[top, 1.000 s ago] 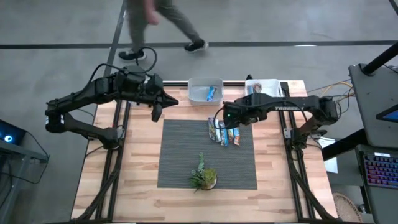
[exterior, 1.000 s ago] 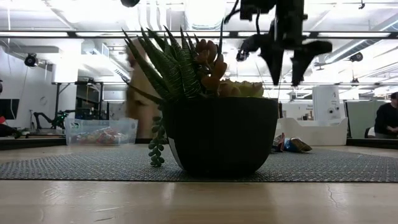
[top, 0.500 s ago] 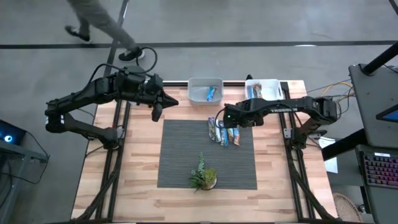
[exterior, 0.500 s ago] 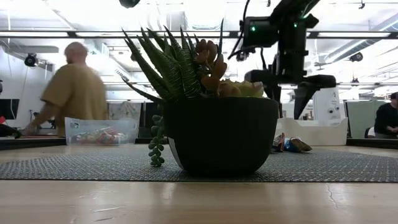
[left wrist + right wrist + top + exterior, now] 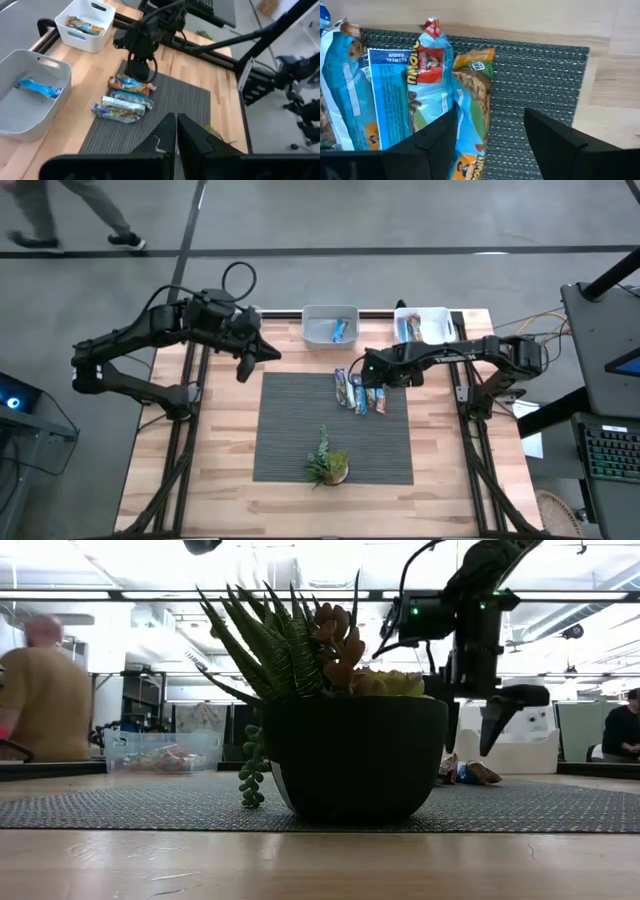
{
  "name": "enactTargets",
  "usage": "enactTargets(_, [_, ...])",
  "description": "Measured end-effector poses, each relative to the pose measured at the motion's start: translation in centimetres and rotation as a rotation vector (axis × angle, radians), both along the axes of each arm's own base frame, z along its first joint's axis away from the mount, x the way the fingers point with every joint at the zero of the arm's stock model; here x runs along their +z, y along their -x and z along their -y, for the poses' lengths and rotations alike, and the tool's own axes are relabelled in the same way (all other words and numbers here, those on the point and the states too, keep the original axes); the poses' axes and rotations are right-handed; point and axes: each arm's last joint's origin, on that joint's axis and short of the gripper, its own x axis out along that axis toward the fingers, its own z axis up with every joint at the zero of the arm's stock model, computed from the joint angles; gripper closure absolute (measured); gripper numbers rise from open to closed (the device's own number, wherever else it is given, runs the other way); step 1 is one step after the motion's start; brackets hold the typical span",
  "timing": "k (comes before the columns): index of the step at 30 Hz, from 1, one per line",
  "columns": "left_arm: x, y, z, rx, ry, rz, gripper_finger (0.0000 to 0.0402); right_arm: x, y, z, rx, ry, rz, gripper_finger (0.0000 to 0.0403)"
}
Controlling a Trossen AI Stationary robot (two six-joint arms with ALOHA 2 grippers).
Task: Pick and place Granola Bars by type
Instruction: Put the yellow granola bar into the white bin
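Fingers on the right gripper (image 5: 490, 145) stand wide apart and hold nothing, low over the end of the row of granola bars (image 5: 360, 392) lying side by side on the dark mat (image 5: 290, 440). Bare mat and wood lie beyond them. The left gripper (image 5: 243, 368) is pinched shut and empty, hanging off to the side. The high view and the left wrist view show one bar in each of two bins (image 5: 318, 326) behind them.

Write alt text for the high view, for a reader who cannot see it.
Seen from above, the right arm's open tool hovers over a cluster of granola bars on a grey mat, beside a small plant. Two bins at the table's far edge hold bars; the left tool, shut, waits over the table's left side.
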Motion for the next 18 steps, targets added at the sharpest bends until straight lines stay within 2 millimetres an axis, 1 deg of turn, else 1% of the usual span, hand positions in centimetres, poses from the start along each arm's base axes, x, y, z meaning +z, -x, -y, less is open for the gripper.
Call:
enactTargets(3, [0.2,0.7,0.2,-0.013,-0.022,-0.002,0.0401,-0.4,0.0,0.0,-0.01,0.004,0.022,0.0183])
enactTargets(9, [1.0,2.2,0.5,-0.024,-0.068,0.047,0.0401,-0.4,-0.3,0.1,-0.013,0.012,0.062,0.0183])
enactTargets(14, [1.3,2.9,0.7,-0.02,-0.076,0.066,0.0401,-1.0,-0.5,0.1,-0.026,0.002,0.045,0.0183])
enactTargets(18, [1.3,3.0,0.7,-0.02,-0.075,0.065,0.0401,-1.9,-1.4,0.2,-0.022,-0.021,0.028,0.0183])
